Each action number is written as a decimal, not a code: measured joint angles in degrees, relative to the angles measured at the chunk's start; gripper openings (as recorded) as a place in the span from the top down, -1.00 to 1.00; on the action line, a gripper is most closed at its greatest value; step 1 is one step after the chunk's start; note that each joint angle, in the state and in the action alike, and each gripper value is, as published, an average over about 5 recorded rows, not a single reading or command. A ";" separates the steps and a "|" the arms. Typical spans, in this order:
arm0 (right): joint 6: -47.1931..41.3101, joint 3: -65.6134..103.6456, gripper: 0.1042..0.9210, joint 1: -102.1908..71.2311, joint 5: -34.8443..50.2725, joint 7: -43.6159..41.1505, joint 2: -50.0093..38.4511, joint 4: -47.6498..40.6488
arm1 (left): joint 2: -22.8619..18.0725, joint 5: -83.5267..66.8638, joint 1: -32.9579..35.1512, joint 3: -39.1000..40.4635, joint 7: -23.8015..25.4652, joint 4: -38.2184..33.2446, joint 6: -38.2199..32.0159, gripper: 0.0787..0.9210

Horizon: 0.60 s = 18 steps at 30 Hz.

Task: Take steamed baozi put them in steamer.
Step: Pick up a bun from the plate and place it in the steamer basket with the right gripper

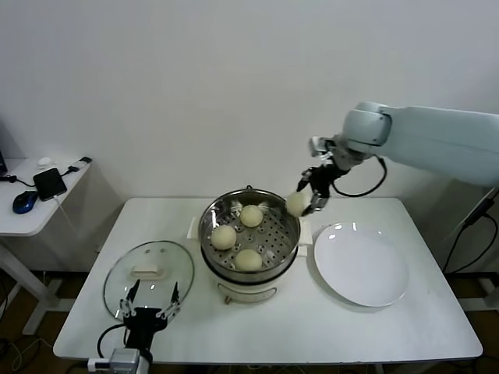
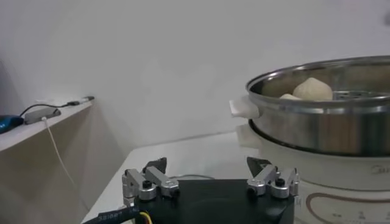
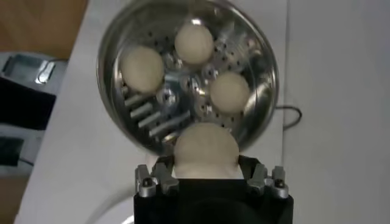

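The steel steamer [image 1: 292, 251] stands mid-table on its white base. Three cream-white baozi lie on its perforated tray: one at the back [image 1: 251, 216], one on the left [image 1: 224, 237], one at the front [image 1: 249, 260]. My right gripper [image 1: 306, 198] hovers above the steamer's right rim, shut on another baozi [image 1: 296, 202]. The right wrist view shows this baozi [image 3: 205, 149] between the fingers, over the edge of the steamer [image 3: 263, 55]. My left gripper [image 1: 149, 302] is parked open near the table's front left, beside the steamer [image 2: 323, 131].
A white plate [image 1: 360, 263] lies right of the steamer. A glass lid [image 1: 148, 268] with a white handle lies to its left. A side table [image 1: 31, 214] with a phone and a mouse stands at far left.
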 measured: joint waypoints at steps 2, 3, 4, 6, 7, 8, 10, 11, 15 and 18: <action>-1.21 -0.46 -0.47 -0.24 1.53 1.36 1.67 0.64 | 0.03 -0.16 -0.04 -0.16 0.00 0.12 0.00 -0.77; -1.80 -0.64 -0.47 -0.50 2.11 2.01 2.46 0.82 | 0.04 -0.24 -0.07 -0.25 -0.01 0.18 0.00 -0.77; -2.38 -0.79 -0.47 -0.83 2.58 2.62 3.18 0.94 | 0.05 -0.31 -0.10 -0.33 -0.01 0.23 0.00 -0.77; -3.44 -1.04 -0.47 -1.70 3.17 3.75 4.44 1.01 | 0.05 -0.42 -0.15 -0.42 -0.02 0.34 0.00 -0.77; -3.91 -1.17 -0.47 -2.20 3.34 4.25 4.94 0.98 | 0.06 -0.45 -0.15 -0.43 -0.02 0.37 -0.01 -0.77; -4.34 -1.28 -0.47 -2.72 3.42 4.72 5.37 0.92 | 0.06 -0.47 -0.14 -0.43 -0.02 0.40 -0.01 -0.77; -5.10 -1.45 -0.47 -3.84 3.39 5.59 6.04 0.69 | 0.05 -0.48 -0.11 -0.41 -0.02 0.49 -0.04 -0.77; -5.44 -1.49 -0.47 -4.41 3.29 5.99 6.28 0.52 | 0.05 -0.49 -0.09 -0.39 -0.03 0.54 -0.07 -0.77; -6.74 -1.43 -0.47 -6.81 2.55 7.55 6.98 -0.30 | 0.06 -0.52 -0.09 -0.38 -0.06 0.77 -0.21 -0.77; -7.55 -1.19 -0.47 -8.49 1.92 8.61 7.41 -0.90 | 0.10 -0.64 -0.16 -0.41 -0.09 0.87 -0.28 -0.77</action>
